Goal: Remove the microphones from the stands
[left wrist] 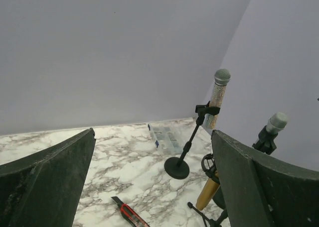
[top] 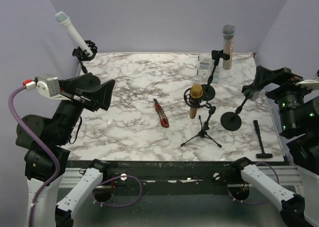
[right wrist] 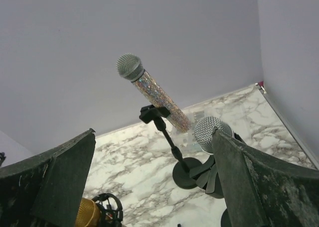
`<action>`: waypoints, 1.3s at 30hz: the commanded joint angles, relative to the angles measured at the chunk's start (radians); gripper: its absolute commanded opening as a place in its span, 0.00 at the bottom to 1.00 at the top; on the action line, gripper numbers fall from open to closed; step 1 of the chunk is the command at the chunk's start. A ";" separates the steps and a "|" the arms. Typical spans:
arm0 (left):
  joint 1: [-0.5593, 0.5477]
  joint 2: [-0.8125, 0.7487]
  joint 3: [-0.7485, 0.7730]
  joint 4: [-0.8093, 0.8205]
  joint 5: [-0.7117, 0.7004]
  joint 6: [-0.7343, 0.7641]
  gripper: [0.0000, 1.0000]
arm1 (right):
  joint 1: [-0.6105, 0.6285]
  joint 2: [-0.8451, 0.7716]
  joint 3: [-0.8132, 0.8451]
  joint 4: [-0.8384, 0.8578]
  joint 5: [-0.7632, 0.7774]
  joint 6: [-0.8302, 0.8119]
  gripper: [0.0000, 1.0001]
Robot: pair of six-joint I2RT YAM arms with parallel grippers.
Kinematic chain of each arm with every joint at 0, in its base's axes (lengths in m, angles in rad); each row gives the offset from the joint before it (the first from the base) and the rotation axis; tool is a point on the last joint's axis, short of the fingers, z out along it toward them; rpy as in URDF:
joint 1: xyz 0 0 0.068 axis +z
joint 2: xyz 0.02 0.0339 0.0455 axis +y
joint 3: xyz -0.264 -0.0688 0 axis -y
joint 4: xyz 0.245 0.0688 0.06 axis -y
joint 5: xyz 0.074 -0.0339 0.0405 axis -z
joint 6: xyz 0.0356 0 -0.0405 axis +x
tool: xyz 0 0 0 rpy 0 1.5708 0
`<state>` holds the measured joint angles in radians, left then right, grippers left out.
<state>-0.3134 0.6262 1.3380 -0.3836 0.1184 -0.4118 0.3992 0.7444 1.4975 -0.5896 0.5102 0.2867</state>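
Several microphones stand on the marble table (top: 129,87). A gold one (top: 195,100) hangs in a shock mount on a tripod (top: 202,133). A glitter one (top: 228,45) is clipped to a round-base stand (top: 208,92). A white one (top: 70,30) is at the far left. A silver-headed one (right wrist: 212,132) sits on the stand with the base (top: 232,121), right by my right gripper's finger (right wrist: 249,177). My right gripper (top: 255,82) is open and empty, shown in its wrist view (right wrist: 152,135). My left gripper (top: 102,95) is open and empty at the left side, also in its wrist view (left wrist: 152,137).
A red utility knife (top: 161,112) lies mid-table. A black T-handle tool (top: 260,140) lies near the right front edge. A clear plastic box (top: 204,65) sits at the back by the wall. Purple walls close in the back and sides.
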 commanded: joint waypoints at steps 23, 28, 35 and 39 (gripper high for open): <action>-0.269 0.318 -0.018 0.063 0.234 -0.134 0.99 | -0.005 -0.035 -0.290 -0.039 -0.209 0.108 1.00; -0.434 0.385 -0.086 0.198 0.067 -0.126 0.99 | -0.004 -0.054 -0.327 -0.066 -0.156 0.202 1.00; -0.624 0.562 -0.008 0.208 -0.218 0.002 0.99 | -0.004 -0.102 -0.358 -0.036 -0.265 0.171 1.00; -0.686 0.656 0.037 0.216 -0.320 0.048 0.98 | -0.003 -0.124 -0.365 -0.022 -0.265 0.159 1.00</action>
<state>-0.9440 1.2034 1.3170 -0.2016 -0.0051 -0.4500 0.3988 0.6495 1.1435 -0.6304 0.2783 0.4557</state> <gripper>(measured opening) 0.982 0.998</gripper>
